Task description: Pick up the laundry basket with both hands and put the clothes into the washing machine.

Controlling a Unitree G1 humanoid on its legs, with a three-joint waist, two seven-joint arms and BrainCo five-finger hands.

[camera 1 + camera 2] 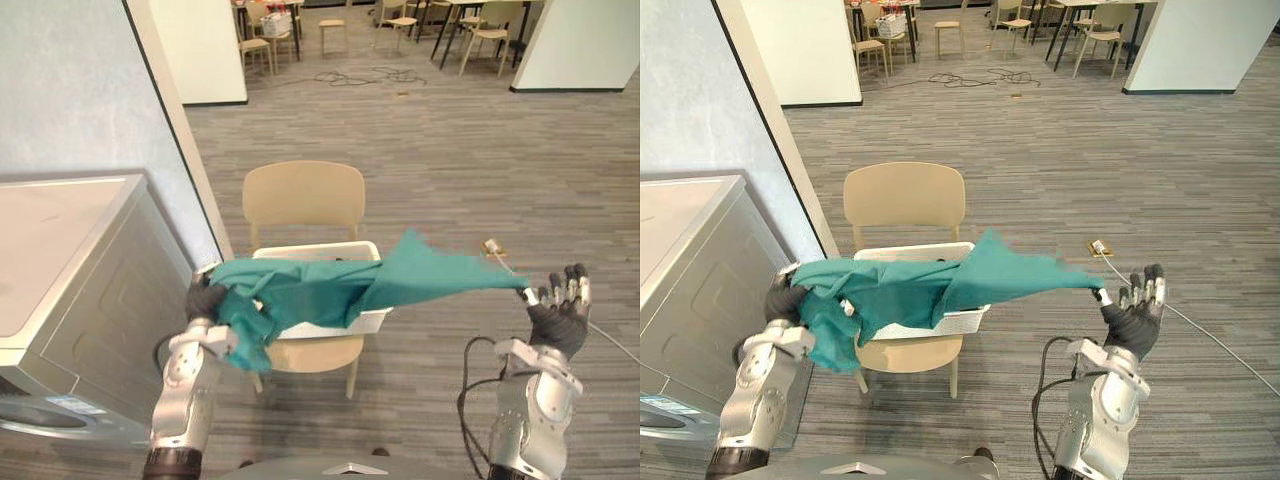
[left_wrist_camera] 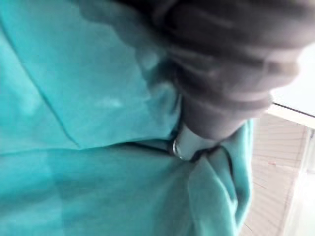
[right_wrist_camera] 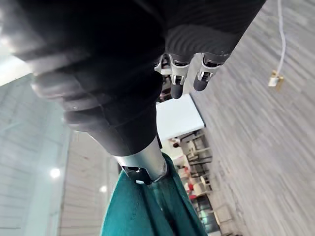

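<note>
Bright, even indoor light over the floor (image 1: 450,170). Only a faint, soft shadow under the chair (image 1: 303,200). Two lamps (image 3: 54,172) glow in the right wrist view. The cloth (image 2: 74,98) sits half shaded, white glare beside it.

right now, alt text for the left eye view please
A teal cloth is stretched between the robot's left hand and right hand, above a white basket on a beige chair. A washing machine stands at left.

A tan chair (image 1: 303,195) stands on the grey plank floor (image 1: 450,150); more chairs (image 1: 255,48) and loose cables (image 1: 365,75) lie far behind.
</note>
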